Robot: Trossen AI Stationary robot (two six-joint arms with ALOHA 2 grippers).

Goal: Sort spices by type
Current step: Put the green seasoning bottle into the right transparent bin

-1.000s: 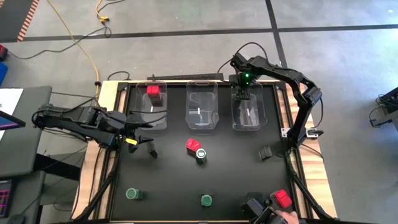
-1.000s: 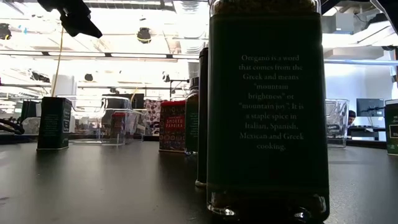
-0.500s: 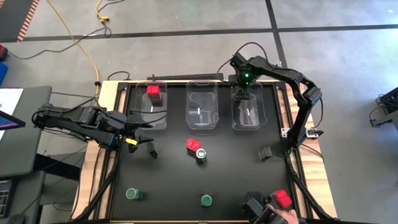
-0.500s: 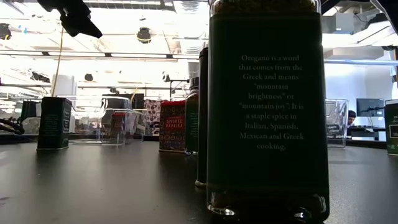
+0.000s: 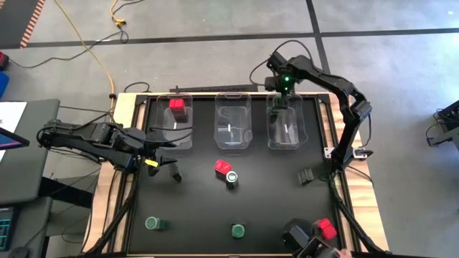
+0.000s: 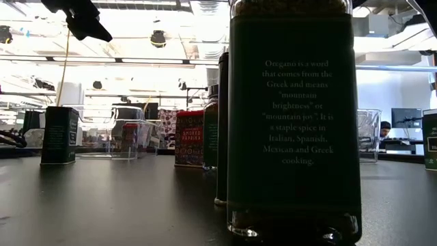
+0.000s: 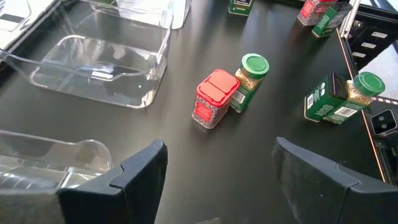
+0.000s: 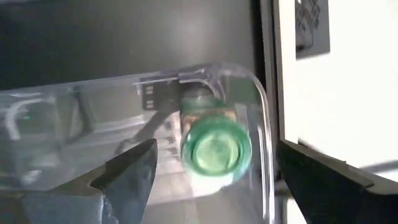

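Three clear bins, three red-topped containers, four green-lidded jars including one in the right bin, two dark blackish containers

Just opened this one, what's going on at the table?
Two arms are sorting spice containers into clear bins. The right hand is open above the right bin, with a green-lidded jar inside the bin between its fingers. The left hand hovers open near a red-topped container and another green jar.
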